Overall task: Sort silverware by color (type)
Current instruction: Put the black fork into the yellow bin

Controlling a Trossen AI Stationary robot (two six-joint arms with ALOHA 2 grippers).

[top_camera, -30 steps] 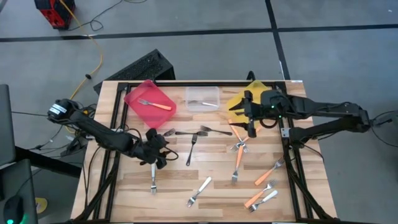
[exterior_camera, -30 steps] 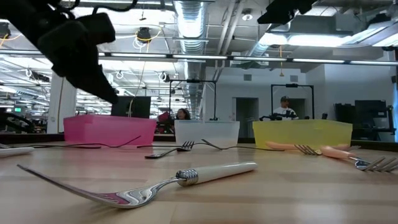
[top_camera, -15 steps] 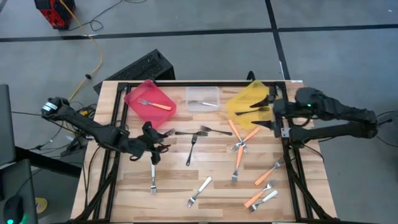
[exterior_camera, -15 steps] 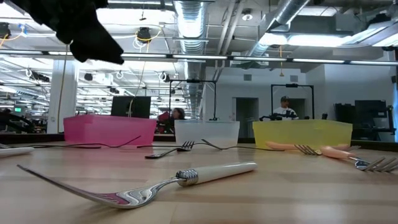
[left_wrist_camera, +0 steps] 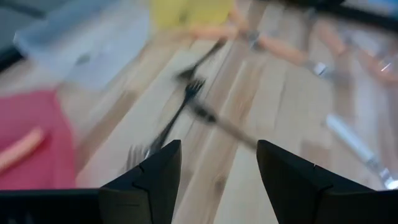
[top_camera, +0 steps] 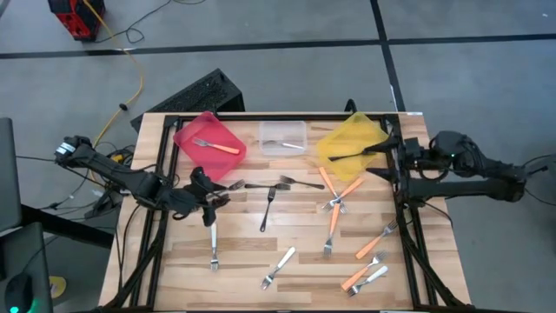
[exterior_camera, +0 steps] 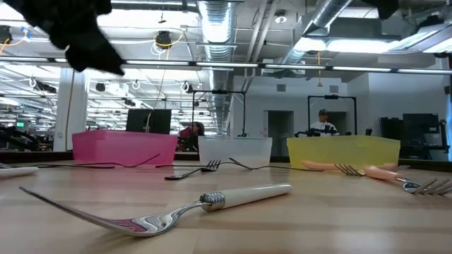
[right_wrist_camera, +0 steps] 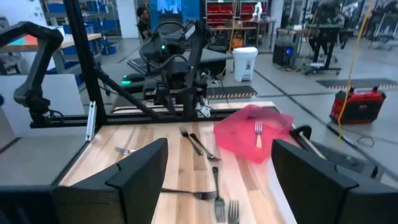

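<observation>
Just in front of the red bin (top_camera: 208, 140), the left pincer (top_camera: 207, 189) hangs part-open and empty over the tabletop (top_camera: 295, 235); forks (top_camera: 271, 205) lie scattered beyond, and the right pincer (top_camera: 401, 160), wide open, holds nothing beside the yellow bin (top_camera: 350, 139).

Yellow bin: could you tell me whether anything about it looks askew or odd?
Yes. The yellow bin sits turned at an angle to the table's edges, unlike the squarely set clear bin beside it. A dark fork lies slantwise across it.
</observation>
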